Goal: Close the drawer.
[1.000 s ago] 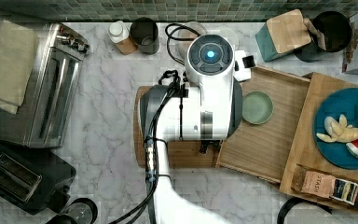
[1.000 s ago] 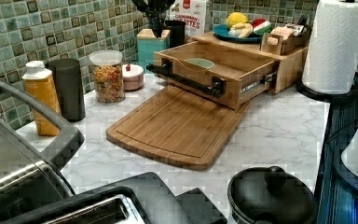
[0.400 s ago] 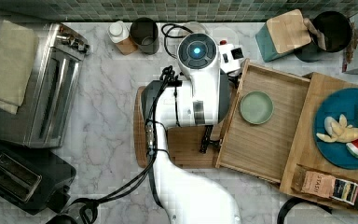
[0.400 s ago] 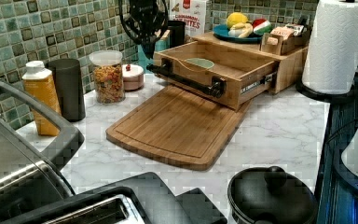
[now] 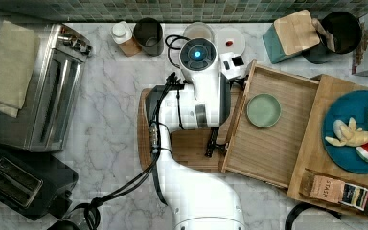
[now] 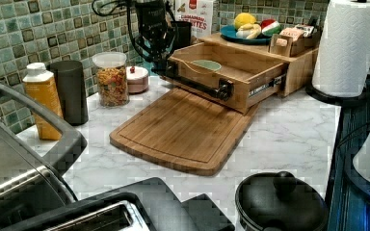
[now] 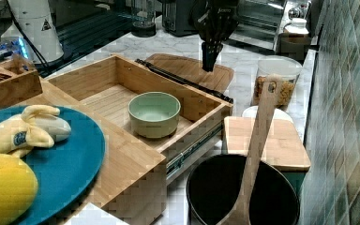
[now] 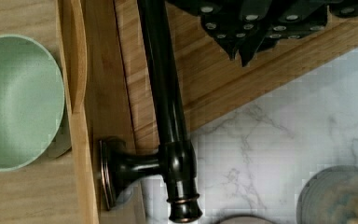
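The drawer [image 5: 273, 122] stands pulled well out from under the wooden top [image 5: 326, 158] that carries a blue plate [image 5: 352, 132] of fruit, at the right of the top view. It is a shallow light-wood tray with raised walls, riding on side runners, so I judge it stiff and fairly light, and likely to slide in straight if pushed squarely. A small green bowl [image 5: 263, 110] sits loose inside toward the far end; a hard shove could make it skid.

The best place to act is the dark bar handle [image 8: 168, 116] along the front wall, or the flat front face [image 6: 207, 79] just behind it. The bar is smooth and round, and looks slippery, so a flat push against the face seems safer than a pinch on the bar.

The claw [image 7: 209, 56] hangs above the cutting board [image 6: 185, 127] that lies on the marble bench [image 5: 110, 110], in front of the drawer's far end, pointing straight down. In the right view its tip sits just beyond the handle, apart from it. In the wrist view the dark fingers [image 8: 242, 32] lie close together over the board, beside the bar and clear of it, with nothing between them. The white arm [image 5: 199, 96] reaches in from the near side of the top view, bent over the board.
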Robot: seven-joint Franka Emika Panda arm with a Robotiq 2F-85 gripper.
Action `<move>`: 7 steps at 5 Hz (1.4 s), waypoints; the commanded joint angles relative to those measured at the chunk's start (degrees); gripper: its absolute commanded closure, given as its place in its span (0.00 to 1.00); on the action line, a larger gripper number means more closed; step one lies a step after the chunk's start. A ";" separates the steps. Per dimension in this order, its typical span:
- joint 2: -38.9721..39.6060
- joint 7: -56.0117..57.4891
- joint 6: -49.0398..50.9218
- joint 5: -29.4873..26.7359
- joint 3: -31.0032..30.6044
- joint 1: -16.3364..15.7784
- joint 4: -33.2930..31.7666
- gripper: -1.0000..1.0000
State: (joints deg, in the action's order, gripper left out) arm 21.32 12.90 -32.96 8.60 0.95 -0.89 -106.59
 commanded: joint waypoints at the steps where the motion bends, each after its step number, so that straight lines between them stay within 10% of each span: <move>1: 2.09 2.01 3.59 2.42 -0.99 -0.30 4.72 1.00; 7: -4.19 13.89 -3.34 3.22 2.39 7.03 -7.43 1.00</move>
State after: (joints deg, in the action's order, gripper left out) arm 21.18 23.47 -36.09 12.34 0.77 1.66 -111.57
